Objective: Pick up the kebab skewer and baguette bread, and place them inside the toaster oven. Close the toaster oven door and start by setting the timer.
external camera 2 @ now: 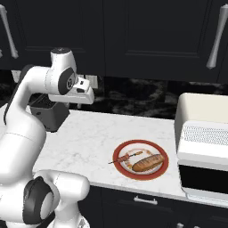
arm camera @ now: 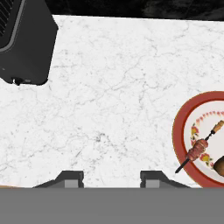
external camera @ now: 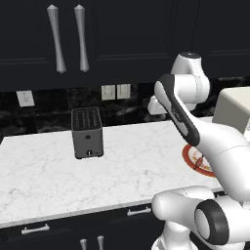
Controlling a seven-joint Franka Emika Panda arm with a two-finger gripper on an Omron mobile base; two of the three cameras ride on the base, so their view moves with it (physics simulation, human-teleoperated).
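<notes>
Since gripper (arm camera: 111, 178) hangs high over marble counter (arm camera: 113, 87), fingers parted with nothing between, kebab skewer (arm camera: 199, 149) and baguette bread (external camera 2: 148, 163) lie untouched together on red-rimmed plate (external camera 2: 141, 173), handy beside toaster oven (external camera 2: 202, 151).

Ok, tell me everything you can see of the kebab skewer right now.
The kebab skewer is a thin dark stick threaded with small reddish-brown chunks. It lies flat on the red-rimmed plate, on the side toward the slot toaster, its pointed end overhanging the rim, beside the baguette bread. Nothing grips it.
</notes>
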